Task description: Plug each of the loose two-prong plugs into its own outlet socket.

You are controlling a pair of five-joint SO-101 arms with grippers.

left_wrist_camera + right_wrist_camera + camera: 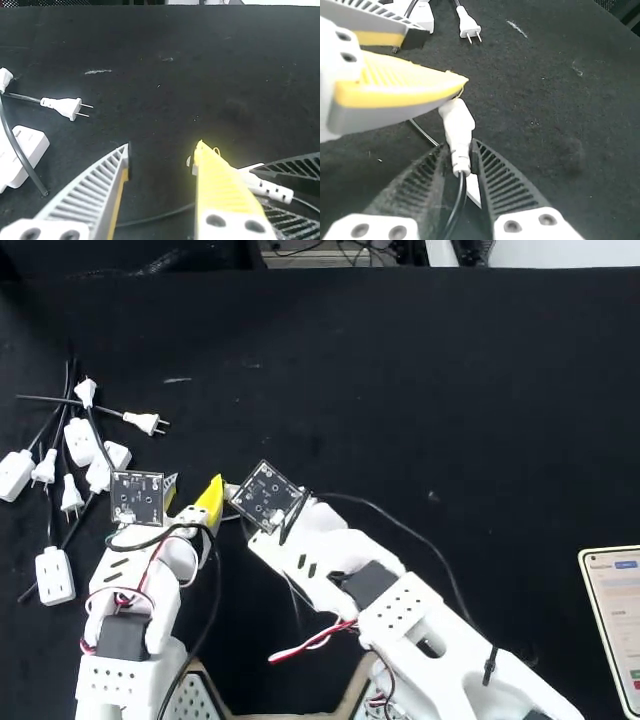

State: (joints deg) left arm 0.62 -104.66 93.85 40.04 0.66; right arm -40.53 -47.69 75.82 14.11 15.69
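Though held fast at its cord end, jutting straight ahead of the right claw: white plastic two-prong plug, long axis in line with the black ribbed fingers pinched narrow on it. Front end at the yellow finger of the left claw, half open, holding nothing. White socket blocks beyond the left claw. Suggests a handover.

Black table, tangle of white plugs and sockets on it, one plug beside the tangle, screen well apart.
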